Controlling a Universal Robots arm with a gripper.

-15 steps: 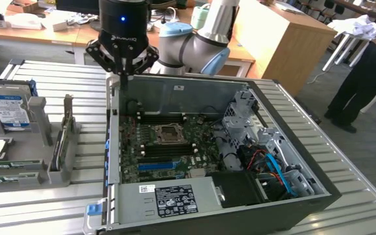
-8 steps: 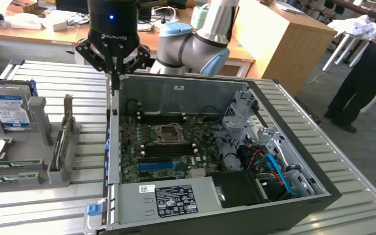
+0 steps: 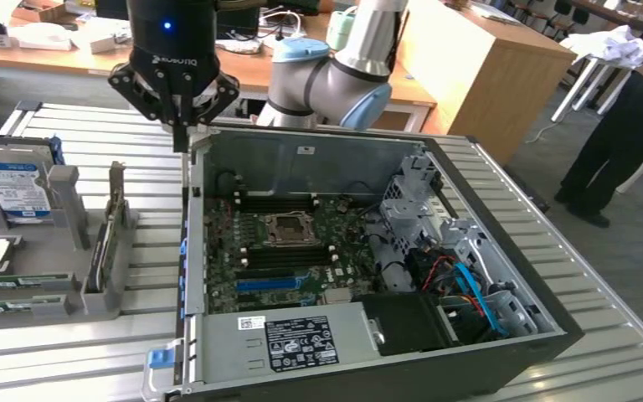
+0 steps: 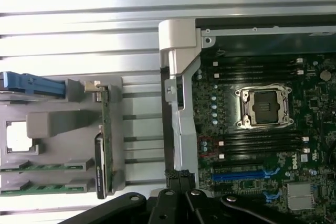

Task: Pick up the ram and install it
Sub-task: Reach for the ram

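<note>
Two green ram sticks [image 4: 50,167] lie side by side in the grey holder [image 4: 58,124]; in the exterior view the ram [image 3: 9,286] is at the far left, in front of the hard drive. My gripper [image 3: 180,142] hangs shut and empty above the back left corner of the open computer case [image 3: 193,251], well away from the ram. In the wrist view the closed gripper [image 4: 180,178] sits over the case's side wall [image 4: 181,77]. The motherboard [image 4: 262,129] lies open, with its black memory slots [image 4: 257,144] beside the CPU socket [image 4: 262,107].
A hard drive with a blue-white label [image 3: 14,188] and a card standing on edge [image 3: 104,243] share the holder. A blue slot [image 3: 265,285] lies near the power supply [image 3: 288,339]. A person [image 3: 623,126] stands at the exterior view's right. The table is ribbed metal.
</note>
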